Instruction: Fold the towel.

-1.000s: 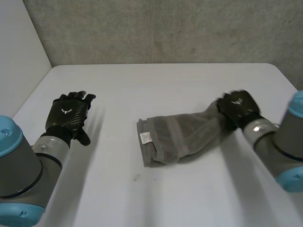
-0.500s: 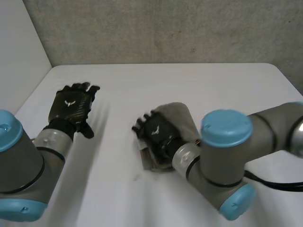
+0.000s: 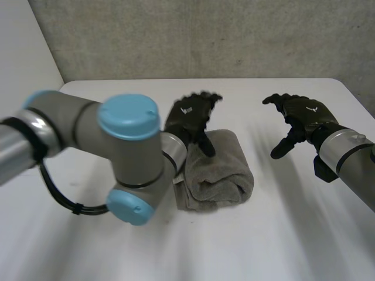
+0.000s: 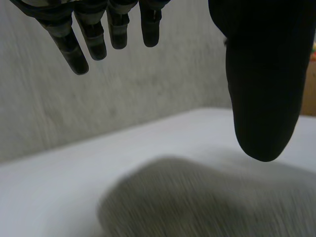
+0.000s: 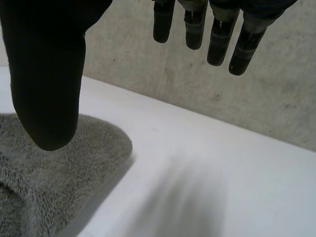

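The grey towel (image 3: pixel 221 171) lies in a compact folded bundle mid-bench (image 3: pixel 293 234). The left hand (image 3: pixel 188 117) hovers over it with fingers straight. The right hand (image 3: pixel 303 116) is relaxed and empty, near the towel. The folding looks nearly finished.

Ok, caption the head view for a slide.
Left hand open over the folded grey towel, right hand open beside it.

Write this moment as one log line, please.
grey terry towel: folded, on white table | left hand: open, above towel | right hand: open, beside towel
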